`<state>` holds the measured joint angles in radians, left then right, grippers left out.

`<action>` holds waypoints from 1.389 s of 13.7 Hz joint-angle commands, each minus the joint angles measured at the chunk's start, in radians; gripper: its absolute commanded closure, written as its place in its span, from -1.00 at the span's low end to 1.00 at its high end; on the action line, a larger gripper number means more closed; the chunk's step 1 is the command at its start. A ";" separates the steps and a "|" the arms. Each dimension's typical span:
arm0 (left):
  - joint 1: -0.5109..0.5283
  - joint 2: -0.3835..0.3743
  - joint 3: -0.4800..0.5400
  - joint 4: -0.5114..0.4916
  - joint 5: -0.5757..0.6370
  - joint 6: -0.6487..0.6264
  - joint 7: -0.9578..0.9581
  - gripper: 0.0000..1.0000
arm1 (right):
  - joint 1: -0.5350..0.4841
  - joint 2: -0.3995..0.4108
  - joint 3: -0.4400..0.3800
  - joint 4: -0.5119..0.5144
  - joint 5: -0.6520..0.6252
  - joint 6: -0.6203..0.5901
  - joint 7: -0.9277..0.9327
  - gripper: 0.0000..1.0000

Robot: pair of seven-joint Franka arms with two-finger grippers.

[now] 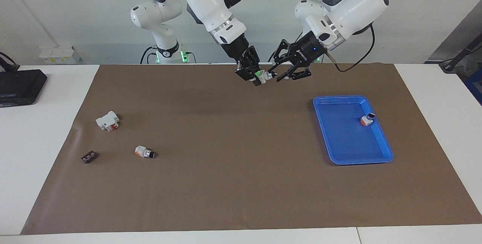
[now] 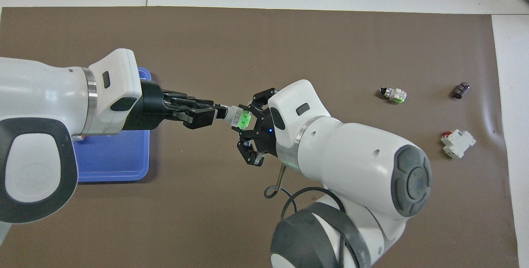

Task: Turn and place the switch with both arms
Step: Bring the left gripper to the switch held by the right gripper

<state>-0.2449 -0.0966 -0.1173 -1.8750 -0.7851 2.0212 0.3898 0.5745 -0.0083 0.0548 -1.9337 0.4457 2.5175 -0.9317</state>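
Note:
The switch [image 1: 263, 74] is held up in the air over the middle of the mat, between the two grippers. It also shows in the overhead view [image 2: 235, 116], lying level. My right gripper [image 1: 256, 76] is shut on its green block end; in the overhead view, the right gripper [image 2: 246, 121] has the green block between its fingers. My left gripper [image 1: 276, 76] reaches in from the tray's end and sits at the black knob tip. In the overhead view, the left gripper [image 2: 208, 117] meets the knob end. Whether it grips the knob does not show.
A blue tray [image 1: 354, 160] lies toward the left arm's end with an orange-ended switch [image 1: 367, 119] in it. Toward the right arm's end lie a white blocky part with red [image 1: 107, 120], another orange-ended switch [image 1: 144, 152] and a small dark part [image 1: 89, 157].

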 commanded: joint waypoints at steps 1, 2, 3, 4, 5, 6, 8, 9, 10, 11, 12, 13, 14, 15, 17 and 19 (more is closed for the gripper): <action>-0.017 -0.029 0.013 -0.047 -0.016 0.010 0.023 0.47 | 0.001 -0.013 0.005 -0.004 0.001 0.011 0.025 1.00; -0.017 -0.031 0.013 -0.049 -0.016 0.008 0.023 0.60 | 0.001 -0.013 0.005 -0.004 0.001 0.011 0.027 1.00; -0.017 -0.032 0.013 -0.053 -0.016 0.007 0.023 0.71 | 0.001 -0.013 0.005 -0.004 0.001 0.011 0.027 1.00; -0.017 -0.035 0.013 -0.055 -0.016 0.005 0.023 0.81 | 0.001 -0.013 0.005 -0.004 0.001 0.011 0.028 1.00; -0.017 -0.037 0.013 -0.058 -0.016 -0.001 0.021 0.93 | 0.001 -0.013 0.005 -0.004 0.001 0.011 0.037 1.00; -0.017 -0.038 0.013 -0.061 -0.016 -0.004 0.021 1.00 | 0.001 -0.013 0.005 -0.002 0.001 0.012 0.042 1.00; -0.017 -0.038 0.013 -0.061 -0.016 -0.005 0.021 1.00 | 0.001 -0.013 0.005 -0.002 0.001 0.011 0.044 1.00; -0.017 -0.040 0.013 -0.062 -0.016 -0.006 0.021 1.00 | 0.001 -0.013 0.005 -0.002 0.001 0.011 0.044 1.00; -0.019 -0.040 0.013 -0.065 -0.016 -0.006 0.020 1.00 | 0.001 -0.013 0.005 -0.002 0.001 0.012 0.044 1.00; -0.024 -0.041 0.013 -0.066 -0.016 -0.006 0.012 1.00 | 0.001 -0.013 0.005 -0.002 0.001 0.012 0.045 1.00; -0.025 -0.041 0.014 -0.066 -0.016 -0.006 0.009 1.00 | 0.001 -0.013 0.005 -0.002 0.001 0.012 0.051 1.00; -0.027 -0.044 0.013 -0.067 -0.016 -0.004 0.001 1.00 | 0.001 -0.013 0.005 -0.002 0.001 0.012 0.059 1.00; -0.027 -0.045 0.013 -0.066 -0.016 -0.004 -0.028 1.00 | 0.001 -0.013 0.005 -0.002 0.001 0.012 0.062 1.00; -0.027 -0.045 0.013 -0.066 -0.016 -0.004 -0.064 1.00 | 0.001 -0.013 0.005 -0.002 0.001 0.012 0.062 1.00; -0.027 -0.045 0.013 -0.066 -0.016 -0.005 -0.141 1.00 | 0.001 -0.013 0.005 -0.002 0.001 0.012 0.063 1.00; -0.027 -0.045 0.013 -0.066 -0.017 -0.006 -0.231 1.00 | 0.002 -0.013 0.005 -0.002 0.001 0.012 0.063 1.00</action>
<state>-0.2456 -0.1112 -0.1163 -1.8909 -0.7935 2.0165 0.2343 0.5770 -0.0068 0.0551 -1.9398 0.4455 2.5166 -0.9052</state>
